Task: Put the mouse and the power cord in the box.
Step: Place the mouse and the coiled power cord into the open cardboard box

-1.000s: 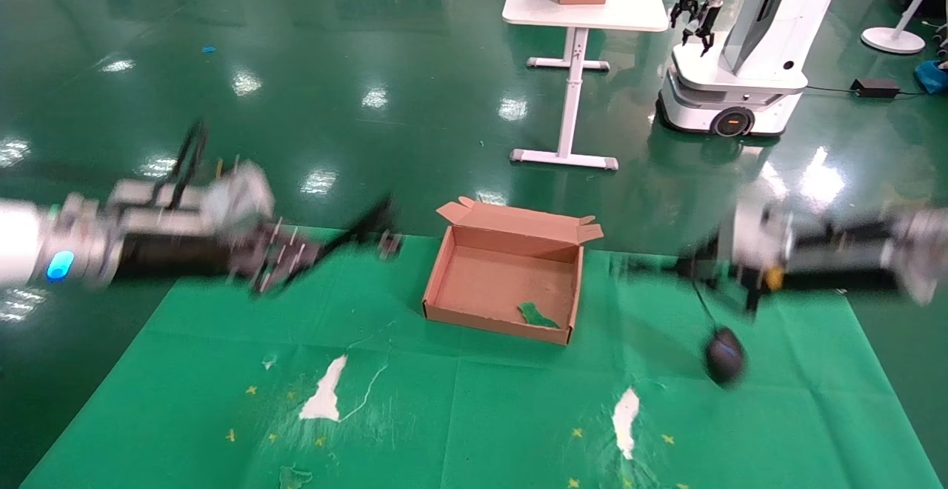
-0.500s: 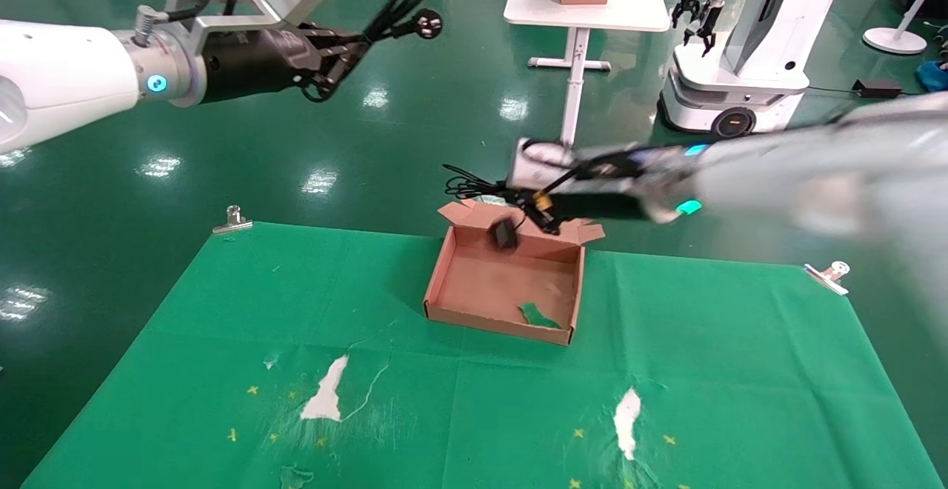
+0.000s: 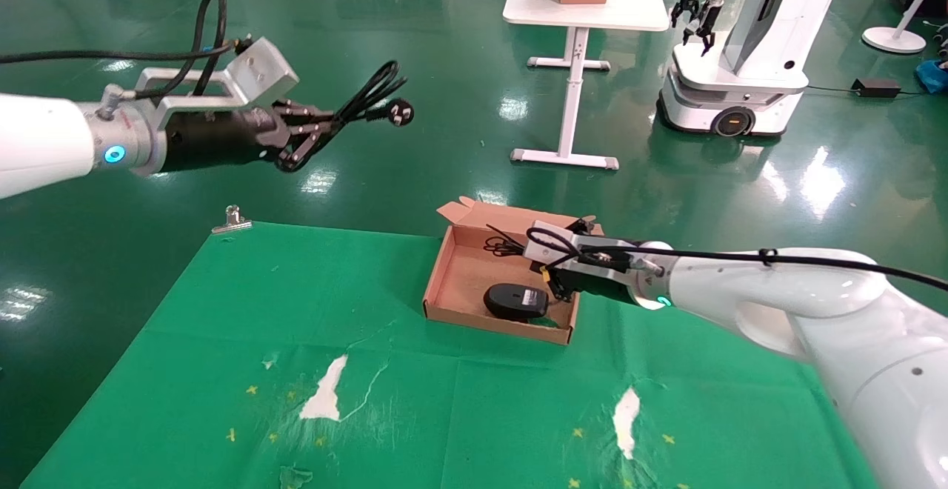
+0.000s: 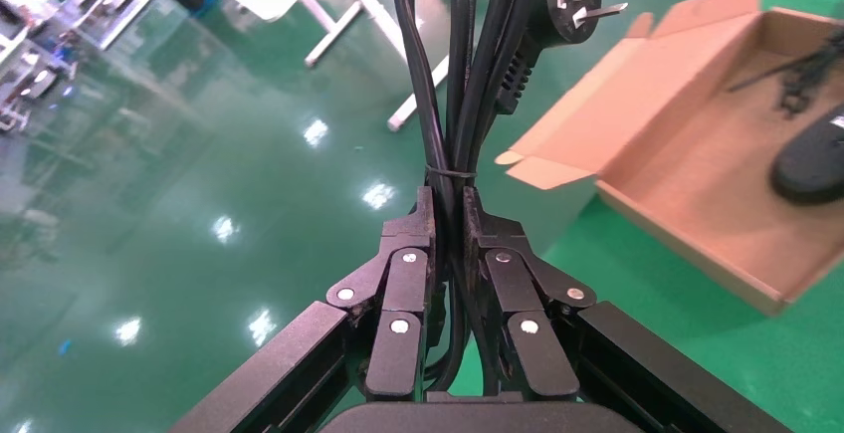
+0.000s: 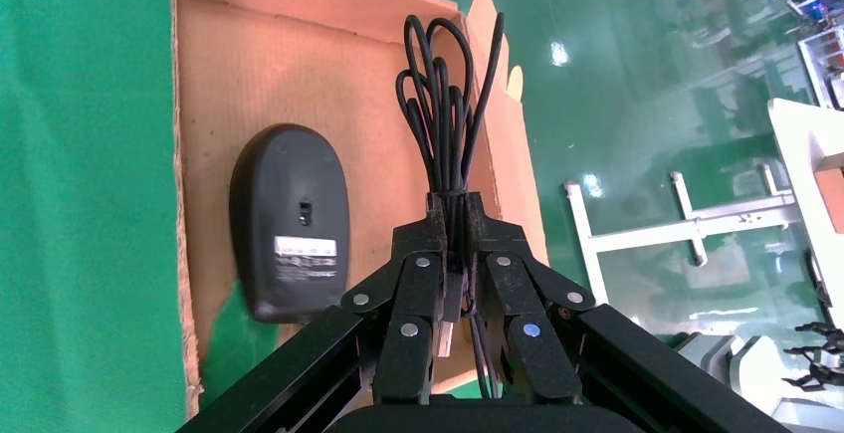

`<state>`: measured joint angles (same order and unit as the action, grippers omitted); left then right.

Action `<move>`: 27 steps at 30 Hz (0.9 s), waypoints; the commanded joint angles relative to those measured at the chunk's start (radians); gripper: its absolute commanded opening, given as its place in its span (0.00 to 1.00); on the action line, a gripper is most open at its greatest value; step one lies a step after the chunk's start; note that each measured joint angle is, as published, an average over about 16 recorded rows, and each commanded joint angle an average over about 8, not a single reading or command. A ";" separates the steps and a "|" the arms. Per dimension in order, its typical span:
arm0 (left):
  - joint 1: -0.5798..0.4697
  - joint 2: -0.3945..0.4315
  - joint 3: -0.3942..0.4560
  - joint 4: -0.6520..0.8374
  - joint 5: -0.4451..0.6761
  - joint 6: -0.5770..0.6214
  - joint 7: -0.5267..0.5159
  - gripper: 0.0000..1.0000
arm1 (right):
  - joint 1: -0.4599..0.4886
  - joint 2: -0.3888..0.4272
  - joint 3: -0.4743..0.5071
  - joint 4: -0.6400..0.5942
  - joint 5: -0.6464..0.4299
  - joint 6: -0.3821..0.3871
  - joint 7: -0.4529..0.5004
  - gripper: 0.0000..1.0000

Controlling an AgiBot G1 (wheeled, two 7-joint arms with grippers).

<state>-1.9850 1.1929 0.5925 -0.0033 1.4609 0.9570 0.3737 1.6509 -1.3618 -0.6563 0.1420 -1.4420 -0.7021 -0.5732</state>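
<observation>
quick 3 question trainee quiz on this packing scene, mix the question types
1. True or false: the mouse lies inside the box.
2. Which gripper is shut on the power cord? A) left gripper B) right gripper C) neither
3. Fill in: the right gripper is shut on the mouse's bundled ____, over the box.

Key: 1 true; 2 A; 3 cable
</observation>
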 commanded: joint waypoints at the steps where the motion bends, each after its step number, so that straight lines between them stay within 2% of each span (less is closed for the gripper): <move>1: 0.005 -0.010 0.001 0.002 0.001 0.022 0.004 0.00 | -0.009 0.001 -0.009 0.007 0.000 0.005 0.013 0.92; 2: 0.007 -0.009 0.001 0.001 0.001 0.027 0.006 0.00 | -0.009 0.001 -0.013 0.010 0.001 0.007 0.018 0.99; 3: 0.009 -0.007 0.001 -0.001 0.001 0.030 0.010 0.00 | -0.008 0.001 -0.016 0.012 0.002 0.010 0.023 1.00; 11: 0.031 0.043 0.007 -0.021 0.011 0.000 0.060 0.00 | 0.006 0.005 -0.027 0.016 0.031 0.059 0.045 1.00; 20: 0.114 0.169 0.018 -0.089 0.014 -0.236 0.101 0.00 | 0.084 0.044 -0.032 -0.025 0.038 0.108 -0.006 1.00; 24: 0.182 0.179 0.042 -0.184 -0.007 -0.213 0.084 0.00 | 0.139 0.105 -0.029 -0.046 0.039 0.091 -0.043 1.00; 27: 0.235 0.180 0.077 -0.245 -0.027 -0.161 0.041 0.00 | 0.182 0.168 -0.023 -0.052 0.044 0.049 -0.068 1.00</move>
<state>-1.7587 1.3723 0.6792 -0.2311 1.4353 0.7939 0.3857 1.8296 -1.1948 -0.6809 0.0964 -1.3982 -0.6734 -0.6395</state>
